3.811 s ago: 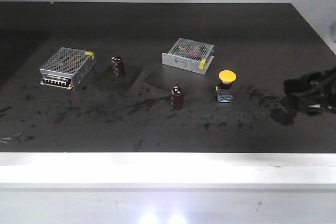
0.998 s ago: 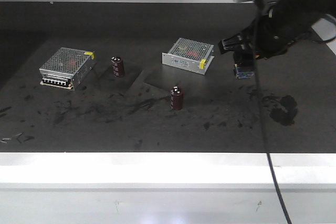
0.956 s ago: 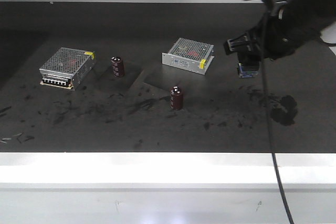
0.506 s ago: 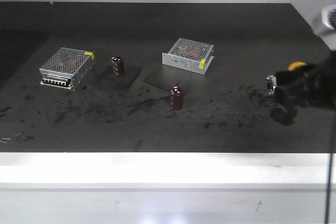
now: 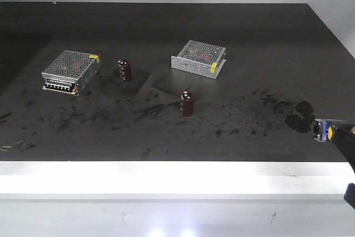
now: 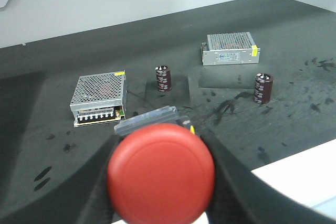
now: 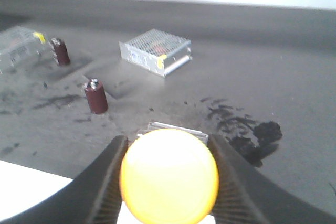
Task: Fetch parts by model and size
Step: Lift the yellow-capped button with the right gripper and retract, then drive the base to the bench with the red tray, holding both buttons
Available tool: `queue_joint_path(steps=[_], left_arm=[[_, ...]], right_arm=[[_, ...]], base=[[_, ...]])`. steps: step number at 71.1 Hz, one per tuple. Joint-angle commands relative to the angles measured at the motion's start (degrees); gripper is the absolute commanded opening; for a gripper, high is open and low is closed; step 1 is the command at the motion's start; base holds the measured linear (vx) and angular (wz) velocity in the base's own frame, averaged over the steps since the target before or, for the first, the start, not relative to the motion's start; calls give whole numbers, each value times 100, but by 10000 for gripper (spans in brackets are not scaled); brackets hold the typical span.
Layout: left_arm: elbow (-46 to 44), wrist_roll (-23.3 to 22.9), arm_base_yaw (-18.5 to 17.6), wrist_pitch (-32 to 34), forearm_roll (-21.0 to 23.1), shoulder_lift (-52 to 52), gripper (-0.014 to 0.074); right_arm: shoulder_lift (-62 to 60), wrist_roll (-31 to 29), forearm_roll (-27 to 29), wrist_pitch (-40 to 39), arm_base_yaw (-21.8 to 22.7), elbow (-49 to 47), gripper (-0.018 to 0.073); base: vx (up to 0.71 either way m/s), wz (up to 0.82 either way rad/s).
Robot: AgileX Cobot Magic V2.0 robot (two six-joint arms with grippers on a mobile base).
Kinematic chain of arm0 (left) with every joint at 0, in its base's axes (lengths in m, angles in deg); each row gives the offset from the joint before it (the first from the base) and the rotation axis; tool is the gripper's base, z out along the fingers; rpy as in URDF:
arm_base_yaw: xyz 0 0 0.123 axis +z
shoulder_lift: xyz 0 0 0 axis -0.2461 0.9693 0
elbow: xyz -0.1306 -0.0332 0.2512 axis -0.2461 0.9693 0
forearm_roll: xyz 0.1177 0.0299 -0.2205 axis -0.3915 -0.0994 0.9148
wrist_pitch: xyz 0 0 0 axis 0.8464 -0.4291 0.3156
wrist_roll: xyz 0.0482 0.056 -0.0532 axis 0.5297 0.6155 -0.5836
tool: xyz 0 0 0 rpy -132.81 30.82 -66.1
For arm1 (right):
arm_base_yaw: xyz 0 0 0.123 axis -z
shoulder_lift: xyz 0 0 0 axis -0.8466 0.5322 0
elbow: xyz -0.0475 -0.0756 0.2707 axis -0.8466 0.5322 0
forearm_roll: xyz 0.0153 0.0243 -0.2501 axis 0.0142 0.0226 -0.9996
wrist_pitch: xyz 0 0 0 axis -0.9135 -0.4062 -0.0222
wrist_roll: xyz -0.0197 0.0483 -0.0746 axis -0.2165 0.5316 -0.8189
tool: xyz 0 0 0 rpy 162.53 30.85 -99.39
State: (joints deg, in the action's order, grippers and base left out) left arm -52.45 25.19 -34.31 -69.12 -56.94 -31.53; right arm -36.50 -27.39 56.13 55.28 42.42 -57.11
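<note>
We see the red-capped switch (image 6: 161, 174) clamped between the fingers of the left gripper (image 6: 160, 148), held up off the bench (image 5: 166, 26) toward its front edge. The yellow-capped switch (image 7: 169, 176) is pinched the same way in the right gripper (image 7: 168, 148), clear of the surface by the front right corner. On the bench we find the left mesh box (image 5: 72, 70) near the left edge with the back capacitor (image 5: 124, 70) beside it, and the middle mesh box (image 5: 199, 58) with the front capacitor (image 5: 187, 104) nearer the front.

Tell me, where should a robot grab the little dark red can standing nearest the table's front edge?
Probably around its round side, halfway up. The capacitor stands upright with small terminals on top, so fingers coming down from above, one each side, meet its curved wall. Nothing stands close beside it.
</note>
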Motion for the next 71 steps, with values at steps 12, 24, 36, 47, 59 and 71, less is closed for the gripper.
queue_joint_path(steps=[12, 24, 36, 47, 59, 71], left_arm=[[-157, -5, -32, 468, 8, 51, -6], [-157, -5, -32, 468, 8, 51, -6], [-157, -5, -32, 468, 8, 51, -6], [-157, -5, -32, 468, 8, 51, -6], [-157, -5, -32, 468, 8, 51, -6], [-157, -5, -32, 468, 8, 51, -6]], right_arm=[[-332, -38, -35, -957, 16, 178, -10], [-332, -33, 0, -968, 16, 171, -10], [-332, -33, 0, -962, 16, 171, -10], [-332, -33, 0, -962, 16, 171, -10], [-332, -33, 0, -962, 16, 171, -10], [-332, -33, 0, -962, 16, 171, -10]], base=[[0, 0], [0, 0], [0, 0], [0, 0], [0, 0], [0, 1]])
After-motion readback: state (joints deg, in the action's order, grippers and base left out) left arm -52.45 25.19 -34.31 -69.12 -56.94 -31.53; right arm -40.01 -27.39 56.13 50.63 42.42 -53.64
